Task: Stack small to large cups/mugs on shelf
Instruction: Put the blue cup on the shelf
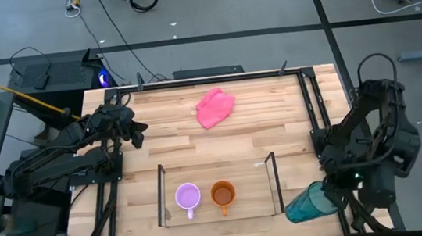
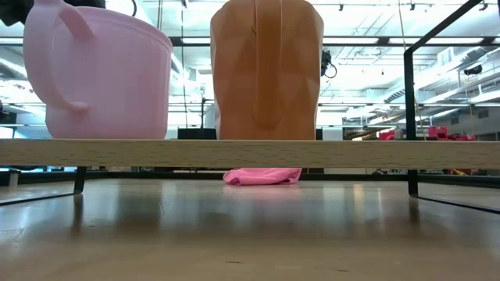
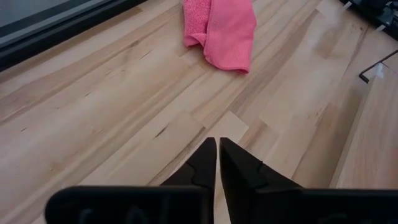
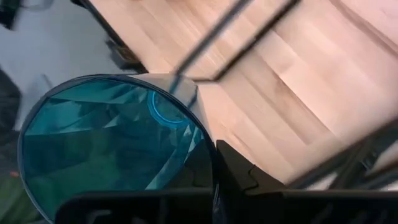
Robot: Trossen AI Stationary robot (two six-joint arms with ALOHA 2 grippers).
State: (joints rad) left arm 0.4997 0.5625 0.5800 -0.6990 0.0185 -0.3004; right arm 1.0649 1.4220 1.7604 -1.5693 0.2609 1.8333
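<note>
Right now, on the board:
Right gripper (image 1: 325,197): near the table's near right corner, just right of the shelf, clamped on the teal cup, with one dark finger (image 4: 239,177) pressed against the cup's rim in the right wrist view.
Teal cup (image 1: 308,204): tipped on its side in that grasp, mouth (image 4: 115,146) facing the wrist camera, outside the shelf's right wall and held up above the table.
Shelf (image 1: 219,214): sitting at the near middle of the table, light wood base with clear walls on thin dark posts; in the low view its wooden edge (image 2: 250,152) runs right across the picture.
Lilac mug (image 1: 188,197): upright inside the shelf, left of centre, handle toward the near side; it looms large at the left of the low view (image 2: 98,70).
Orange mug (image 1: 223,193): upright inside the shelf, just right of the lilac mug with a small gap between them; it is seen close up in the low view too (image 2: 266,70).
Left gripper (image 1: 140,133): hovering over bare wood at the left of the table, well apart from the shelf, fingers (image 3: 205,163) pressed together and holding nothing.
Pink cloth (image 1: 215,106): crumpled at the far middle of the table, away from both arms, also in the left wrist view (image 3: 221,28) and beneath the shelf edge in the low view (image 2: 262,176).
</note>
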